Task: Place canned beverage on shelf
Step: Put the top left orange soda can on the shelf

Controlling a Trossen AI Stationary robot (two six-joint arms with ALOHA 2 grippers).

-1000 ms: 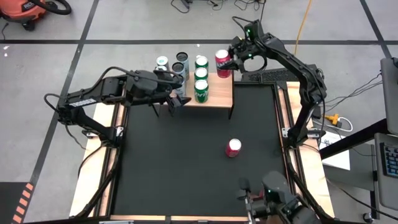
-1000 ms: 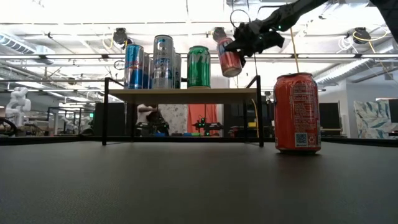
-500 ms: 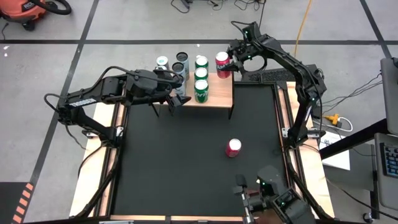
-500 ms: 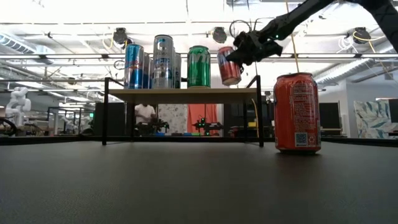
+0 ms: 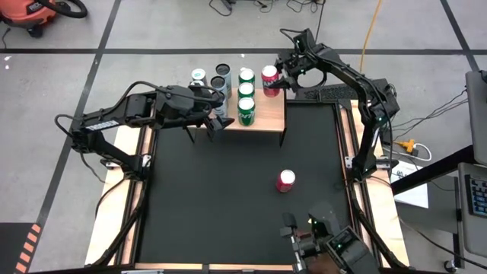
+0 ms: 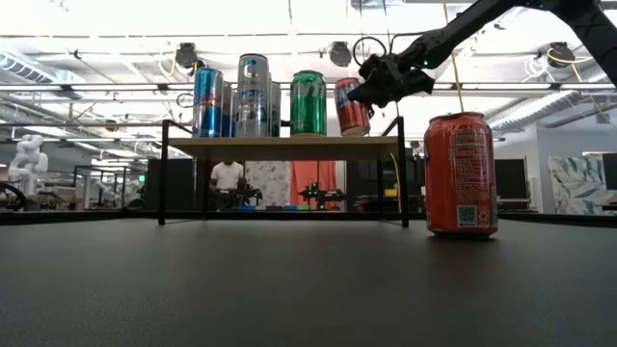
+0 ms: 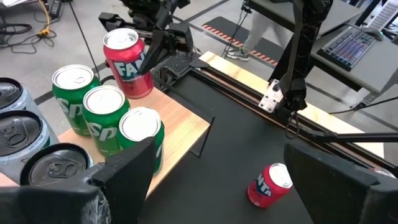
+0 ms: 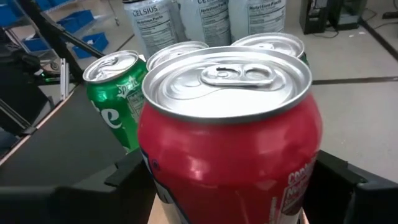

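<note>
Over the last second the right gripper [image 5: 283,78] has carried the red can [image 5: 270,79] inward and down; the fingers clasp it, slightly tilted, over the shelf [image 5: 268,114] at its 1 o'clock corner, beside the green cans [image 5: 246,99]. Touchdown cannot be confirmed, so release is judged next. The left gripper [image 5: 205,122] waits open at the shelf's 9 o'clock edge; a second red can [image 5: 285,180] stands on the table [image 5: 228,205].

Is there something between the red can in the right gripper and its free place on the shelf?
Nothing visible. The right gripper holds the red Fanta can over the shelf's bare far right corner, beside the green Sprite cans.
</note>
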